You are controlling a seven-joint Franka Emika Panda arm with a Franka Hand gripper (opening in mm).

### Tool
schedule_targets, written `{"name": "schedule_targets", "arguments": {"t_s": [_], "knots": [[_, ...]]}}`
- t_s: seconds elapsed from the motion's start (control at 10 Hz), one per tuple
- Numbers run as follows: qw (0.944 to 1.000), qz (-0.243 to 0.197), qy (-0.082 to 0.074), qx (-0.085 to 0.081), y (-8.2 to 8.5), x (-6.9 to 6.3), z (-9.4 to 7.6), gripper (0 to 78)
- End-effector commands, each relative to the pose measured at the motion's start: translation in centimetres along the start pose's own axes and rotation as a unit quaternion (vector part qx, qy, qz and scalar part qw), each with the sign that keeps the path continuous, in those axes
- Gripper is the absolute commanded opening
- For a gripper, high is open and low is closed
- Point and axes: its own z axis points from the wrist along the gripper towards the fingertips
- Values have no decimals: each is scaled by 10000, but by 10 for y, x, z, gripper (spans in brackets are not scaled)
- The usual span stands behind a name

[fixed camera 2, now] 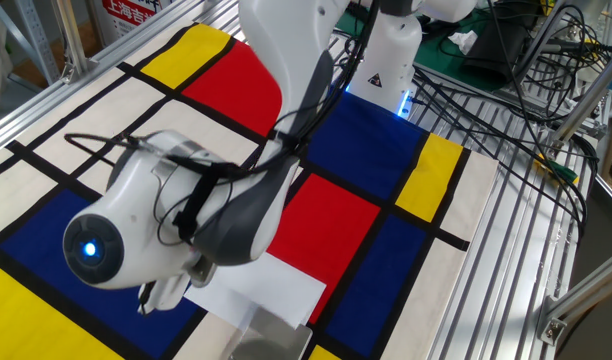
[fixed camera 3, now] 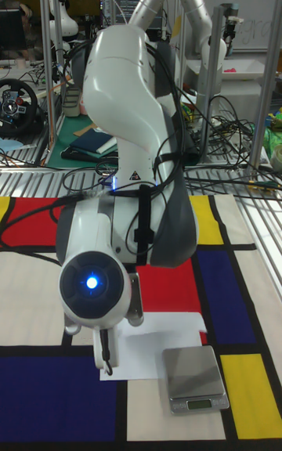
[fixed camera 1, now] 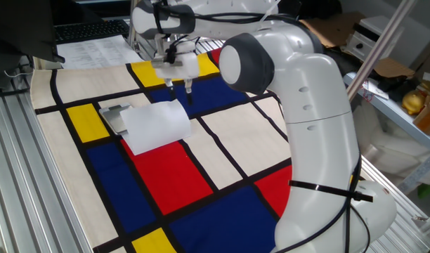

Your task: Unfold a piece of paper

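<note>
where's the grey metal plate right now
In one fixed view the grey metal plate lies on the tablecloth, partly under the left end of the piece of paper.

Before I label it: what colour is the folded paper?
Plain white piece of paper, clearest in one fixed view.

Arm's wrist faces the camera, blue light lit, blocking a small part of the piece of paper (fixed camera 3: 157,351); white sheet lies folded on the red/white/blue/yellow patterned cloth (fixed camera 3: 243,286) covering the desk. Claw (fixed camera 3: 105,357) points down at the paper's near-left edge; two dark-tipped fingers are clearly visible, spread open. Small grey scale (fixed camera 3: 192,379) sits touching the paper's right corner, its readout facing the camera.
</note>
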Motion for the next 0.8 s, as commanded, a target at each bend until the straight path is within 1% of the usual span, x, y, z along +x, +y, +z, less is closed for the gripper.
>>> {"name": "schedule_targets", "arguments": {"t_s": [0.1, 0.2, 0.3, 0.4, 0.5, 0.6, 0.7, 0.8], "knots": [[9991, -398, 28, 157, -21, 0, -9, 774], [9984, -523, 24, 193, -27, 0, -10, 774], [9982, -562, 25, 208, -29, 0, -10, 774], [9971, -709, 15, 260, -37, 1, -11, 774], [9969, -741, 12, 269, -38, 1, -11, 774], [9947, -973, -82, 322, -45, 1, -7, 774], [9930, -1100, -224, 360, -49, 1, -1, 774], [9925, -1129, -293, 367, -50, 1, 3, 774]]}}
